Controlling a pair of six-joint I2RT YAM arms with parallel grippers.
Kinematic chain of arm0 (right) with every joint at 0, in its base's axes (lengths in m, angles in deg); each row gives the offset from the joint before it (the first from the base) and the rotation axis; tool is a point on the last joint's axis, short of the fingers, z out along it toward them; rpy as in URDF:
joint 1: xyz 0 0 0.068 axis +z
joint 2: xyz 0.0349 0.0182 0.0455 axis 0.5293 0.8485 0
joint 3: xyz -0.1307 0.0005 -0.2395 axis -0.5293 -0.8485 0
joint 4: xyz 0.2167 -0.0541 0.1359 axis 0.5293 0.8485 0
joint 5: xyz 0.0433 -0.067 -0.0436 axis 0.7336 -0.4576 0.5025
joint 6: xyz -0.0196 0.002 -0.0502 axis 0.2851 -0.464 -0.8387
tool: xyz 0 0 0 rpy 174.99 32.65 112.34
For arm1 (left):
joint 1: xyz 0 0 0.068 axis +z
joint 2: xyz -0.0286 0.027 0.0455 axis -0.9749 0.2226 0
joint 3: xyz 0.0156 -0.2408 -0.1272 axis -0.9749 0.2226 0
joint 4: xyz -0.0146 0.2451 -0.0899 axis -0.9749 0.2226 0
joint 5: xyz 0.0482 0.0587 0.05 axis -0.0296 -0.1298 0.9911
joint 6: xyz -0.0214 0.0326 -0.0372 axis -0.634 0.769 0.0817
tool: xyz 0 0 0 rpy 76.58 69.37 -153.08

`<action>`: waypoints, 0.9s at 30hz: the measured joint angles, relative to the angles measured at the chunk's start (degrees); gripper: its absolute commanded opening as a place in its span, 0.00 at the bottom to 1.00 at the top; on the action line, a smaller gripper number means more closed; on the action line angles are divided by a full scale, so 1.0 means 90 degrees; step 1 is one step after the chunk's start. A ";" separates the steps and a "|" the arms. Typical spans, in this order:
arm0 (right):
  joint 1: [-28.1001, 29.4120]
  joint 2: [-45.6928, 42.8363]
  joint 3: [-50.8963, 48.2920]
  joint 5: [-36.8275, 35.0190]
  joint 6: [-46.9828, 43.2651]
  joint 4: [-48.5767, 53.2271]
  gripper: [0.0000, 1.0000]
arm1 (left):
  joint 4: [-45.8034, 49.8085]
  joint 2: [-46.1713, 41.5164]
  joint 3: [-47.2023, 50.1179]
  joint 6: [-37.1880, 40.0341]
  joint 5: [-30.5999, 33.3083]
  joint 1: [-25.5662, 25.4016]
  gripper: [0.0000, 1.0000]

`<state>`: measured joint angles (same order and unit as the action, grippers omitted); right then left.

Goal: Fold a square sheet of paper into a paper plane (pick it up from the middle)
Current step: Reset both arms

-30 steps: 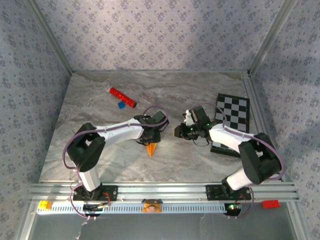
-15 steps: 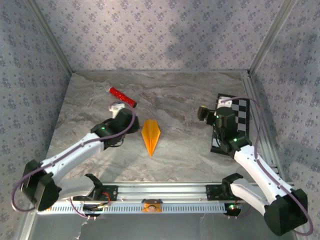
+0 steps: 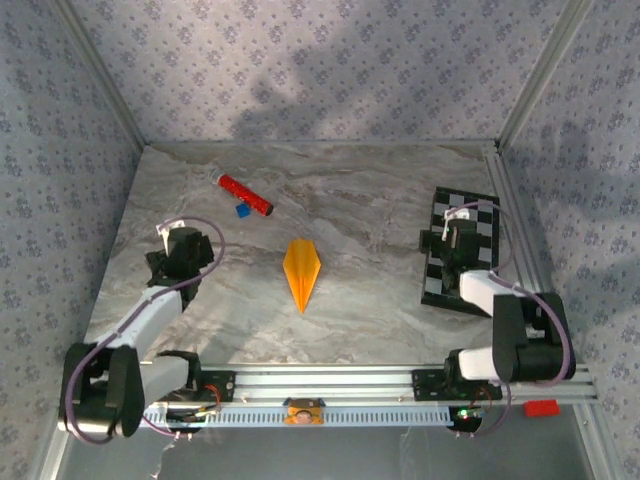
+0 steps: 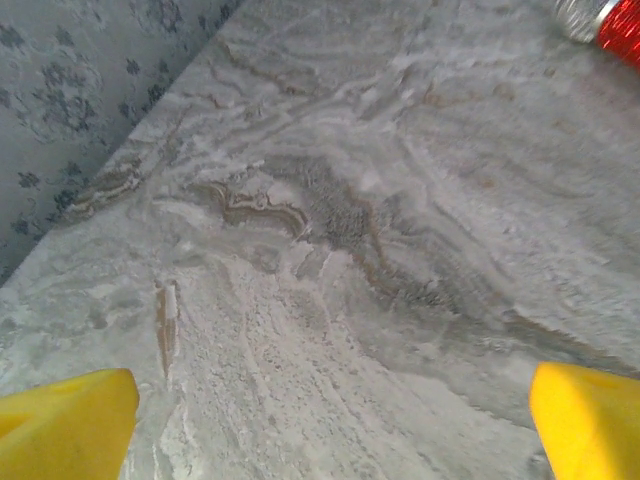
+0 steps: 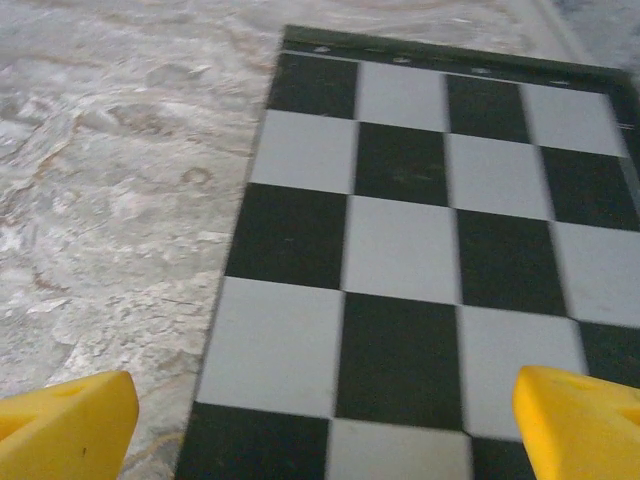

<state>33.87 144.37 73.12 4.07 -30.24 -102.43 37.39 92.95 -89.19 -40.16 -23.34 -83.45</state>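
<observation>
The paper plane [image 3: 302,272], a slim orange-yellow dart with a centre crease, lies flat in the middle of the marble table, its point toward the near edge. Neither gripper touches it. My left gripper [image 3: 175,245] is far to its left, near the left wall, open, with bare marble between its yellow fingertips [image 4: 70,425]. My right gripper [image 3: 452,232] is far to the plane's right, over the checkered board [image 3: 478,225], also open; its yellow fingertips [image 5: 65,425] frame only the board's squares [image 5: 400,250].
A red cylinder [image 3: 245,195] with a silver cap lies at the back left, with a small blue block [image 3: 242,211] just in front of it; the cylinder's end [image 4: 605,22] appears at the top right of the left wrist view. Metal rails run along the near edge.
Both grippers opened and moved away from the paper plane, which still lies flat on the table. The left arm drew back to the left wall, the right arm to the checkered board.
</observation>
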 measured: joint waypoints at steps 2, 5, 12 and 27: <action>-0.0070 0.0350 -0.0041 0.0345 -0.0146 -0.0478 0.96 | -0.0554 0.0270 0.0226 0.0146 -0.0129 0.0109 1.00; -0.0364 0.0668 -0.0282 0.0884 -0.0197 -0.1241 0.95 | -0.1292 0.0505 0.0449 0.0420 -0.0398 0.0163 1.00; -0.0491 0.0780 -0.0464 0.1205 -0.0240 -0.1967 1.00 | -0.2851 0.1324 0.0474 0.0908 -0.1217 0.0522 0.99; -0.0447 0.0782 -0.0464 0.1156 -0.0243 -0.2089 1.00 | -0.4478 0.2681 0.0447 0.1222 -0.2157 0.0726 1.00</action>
<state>29.85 151.40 68.95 14.48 -32.43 -121.23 -2.92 117.08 -85.17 -29.17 -42.75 -76.91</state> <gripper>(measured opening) 0.995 0.997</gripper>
